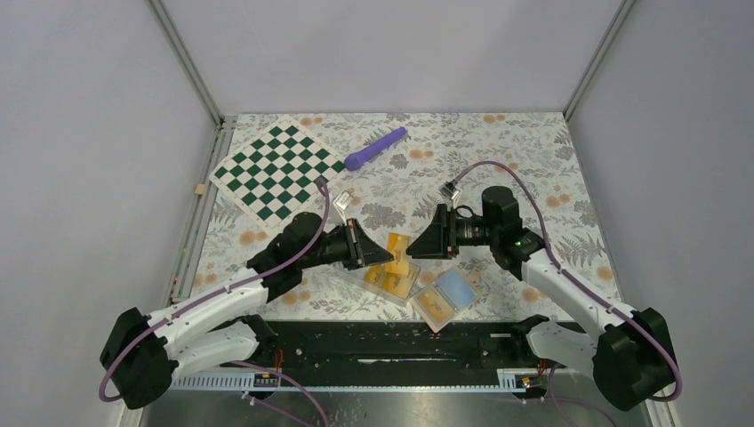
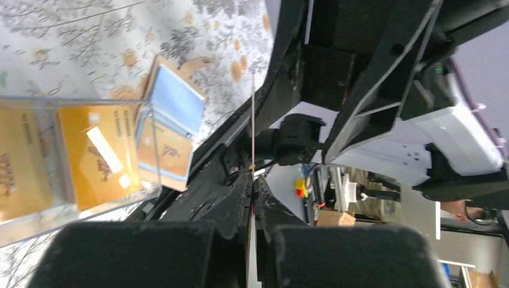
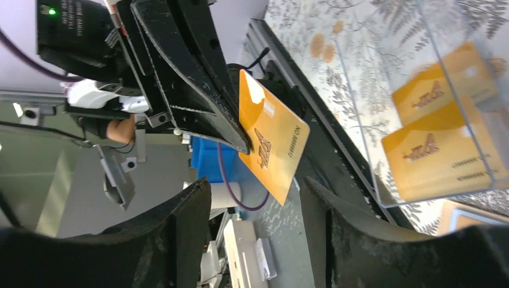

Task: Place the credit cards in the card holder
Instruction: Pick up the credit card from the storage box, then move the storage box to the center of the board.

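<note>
My left gripper [image 1: 384,255] is shut on one orange-yellow credit card [image 1: 399,242], holding it on edge above the table. In the left wrist view that card [image 2: 252,120] shows only as a thin line rising from the closed jaws. Facing it from the right, my right gripper [image 1: 418,247] stands open; in its wrist view the card [image 3: 273,141] hangs just beyond its spread fingers [image 3: 198,204], untouched. Two more credit cards [image 3: 441,150] lie in a clear plastic case [image 1: 391,280]. The tan card holder [image 1: 447,296] lies open beside the case, its blue pockets [image 2: 177,99] facing up.
A green-and-white checkered mat [image 1: 277,169] lies at the back left, and a purple stick-like object [image 1: 375,148] beside it. The black rail [image 1: 391,342] with the arm bases runs along the near edge. Grey walls close the sides.
</note>
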You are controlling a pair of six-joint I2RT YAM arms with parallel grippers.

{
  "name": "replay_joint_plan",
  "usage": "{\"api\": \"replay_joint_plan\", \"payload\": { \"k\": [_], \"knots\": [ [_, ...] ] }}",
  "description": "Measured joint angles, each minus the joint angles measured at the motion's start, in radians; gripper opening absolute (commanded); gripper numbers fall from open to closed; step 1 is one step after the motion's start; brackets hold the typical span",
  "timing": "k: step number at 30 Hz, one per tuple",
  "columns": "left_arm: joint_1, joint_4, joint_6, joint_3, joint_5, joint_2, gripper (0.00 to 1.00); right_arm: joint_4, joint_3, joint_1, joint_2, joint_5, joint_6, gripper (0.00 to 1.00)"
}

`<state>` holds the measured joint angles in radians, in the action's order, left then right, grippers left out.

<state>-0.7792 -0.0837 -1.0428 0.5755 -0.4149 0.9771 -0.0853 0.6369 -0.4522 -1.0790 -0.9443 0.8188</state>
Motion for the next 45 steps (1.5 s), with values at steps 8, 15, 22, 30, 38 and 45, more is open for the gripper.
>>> {"api": "replay_joint_plan", "payload": {
  "k": [8, 15, 22, 30, 38, 45],
  "knots": [
    [0.003, -0.159, -0.074, -0.013, -0.046, -0.007, 0.0, -0.194, -0.035, 0.0, -0.021, -0.071, 0.135, 0.51],
    [0.004, -0.229, -0.099, -0.021, -0.069, 0.002, 0.08, -0.387, -0.051, 0.001, -0.054, -0.113, 0.274, 0.11],
    [0.004, -0.224, -0.097, -0.03, -0.09, 0.034, 0.41, -0.497, -0.087, 0.001, -0.076, -0.138, 0.358, 0.0],
    [0.011, -0.008, 0.052, -0.012, -0.076, 0.035, 0.56, -0.094, -0.04, 0.015, 0.006, -0.053, 0.114, 0.0],
    [-0.003, 0.435, 0.391, 0.206, 0.042, 0.157, 0.66, 0.268, -0.002, 0.13, 0.087, 0.074, -0.105, 0.0],
    [-0.129, 0.61, 0.617, 0.351, 0.129, 0.331, 0.67, 0.396, -0.01, 0.163, 0.101, 0.1, -0.181, 0.0]
  ]
}}
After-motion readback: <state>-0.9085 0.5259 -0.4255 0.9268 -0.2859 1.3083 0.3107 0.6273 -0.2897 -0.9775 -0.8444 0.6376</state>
